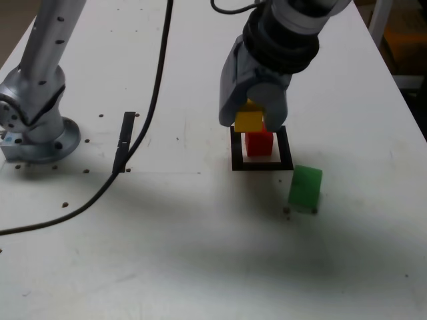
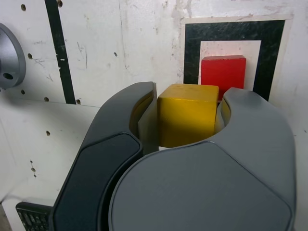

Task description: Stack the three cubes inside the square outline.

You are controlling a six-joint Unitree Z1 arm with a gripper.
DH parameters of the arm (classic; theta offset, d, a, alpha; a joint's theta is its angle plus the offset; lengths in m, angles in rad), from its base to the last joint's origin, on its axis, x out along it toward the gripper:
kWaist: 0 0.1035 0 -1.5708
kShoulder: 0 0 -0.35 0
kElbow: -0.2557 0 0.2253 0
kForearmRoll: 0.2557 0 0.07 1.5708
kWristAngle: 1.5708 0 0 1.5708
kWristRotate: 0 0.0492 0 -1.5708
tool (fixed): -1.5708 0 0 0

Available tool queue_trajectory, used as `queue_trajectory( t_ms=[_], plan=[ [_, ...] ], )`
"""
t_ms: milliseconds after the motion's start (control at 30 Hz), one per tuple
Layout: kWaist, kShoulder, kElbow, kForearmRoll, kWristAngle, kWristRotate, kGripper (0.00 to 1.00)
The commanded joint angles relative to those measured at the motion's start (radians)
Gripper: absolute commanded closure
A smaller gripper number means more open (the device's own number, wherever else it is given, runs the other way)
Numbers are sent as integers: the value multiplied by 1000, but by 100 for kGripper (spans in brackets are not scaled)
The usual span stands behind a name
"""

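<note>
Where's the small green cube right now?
In the exterior view, the small matte green cube sits on the white table, outside and just beyond the near right corner of the black square outline; it is absent from the wrist view.

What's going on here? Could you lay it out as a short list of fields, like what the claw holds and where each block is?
gripper: shut on the yellow cube
yellow cube: held just above the red cube; contact cannot be told
red cube: inside the square outline
green cube: on the table, outside the outline, toward the exterior view's right
stack: not yet finished
</note>
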Motion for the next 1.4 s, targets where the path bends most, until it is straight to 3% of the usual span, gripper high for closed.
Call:
queue_trajectory(
  t_ms=[0, 500, 967, 1067, 1267, 1367],
  plan=[
    [-1, 3, -8, 5, 8, 10, 84],
    [17, 57, -13, -11, 36, 31, 84],
    [20, 71, -10, -27, 35, 42, 75],
    [20, 73, -12, -27, 35, 42, 65],
    [20, 76, -17, -17, 26, 46, 21],
    [20, 75, -22, -13, 29, 48, 10]
  ],
)
